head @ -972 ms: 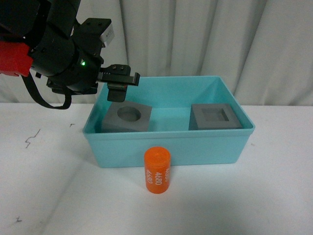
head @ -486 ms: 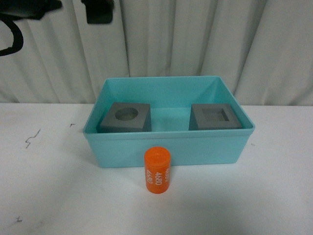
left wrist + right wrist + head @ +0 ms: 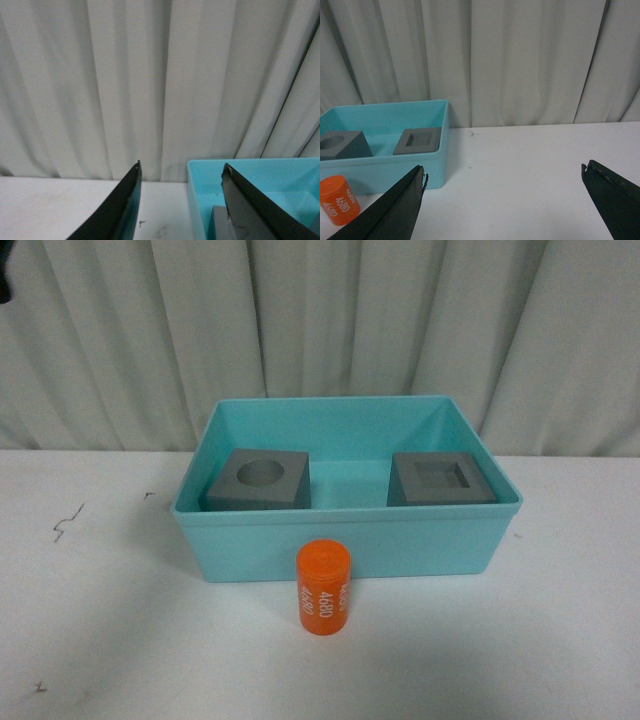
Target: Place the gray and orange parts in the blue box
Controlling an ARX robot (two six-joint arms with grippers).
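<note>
Left claw [image 3: 182,167] has its jaws spread with nothing between them, and its camera takes in mostly curtain [image 3: 350,320] plus one corner of the blue box [image 3: 345,512]; right claw [image 3: 503,170] is also wide apart and empty, facing bare table [image 3: 120,640] beside the box. Neither is near a part, which reads as both arms held clear so the front camera gets an unblocked look at the work

Inside the box, the gray cube with the round hole [image 3: 258,480] sits on the floor at the left and the gray cube with the square recess [image 3: 440,480] at the right, well apart, openings facing up. Those two look done. The orange cylinder [image 3: 322,590] is the one part outside: it stands upright on the table just in front of the box's near wall, about midway along it. Whether it touches the wall I cannot tell

By my judgement it is the last part to move. Standing on end, it offers its round flanks to a grasp, and the bare floor between the cubes leaves room to set it down. The near wall is the thing to clear, since a low carry would knock the cylinder against the rim
</note>
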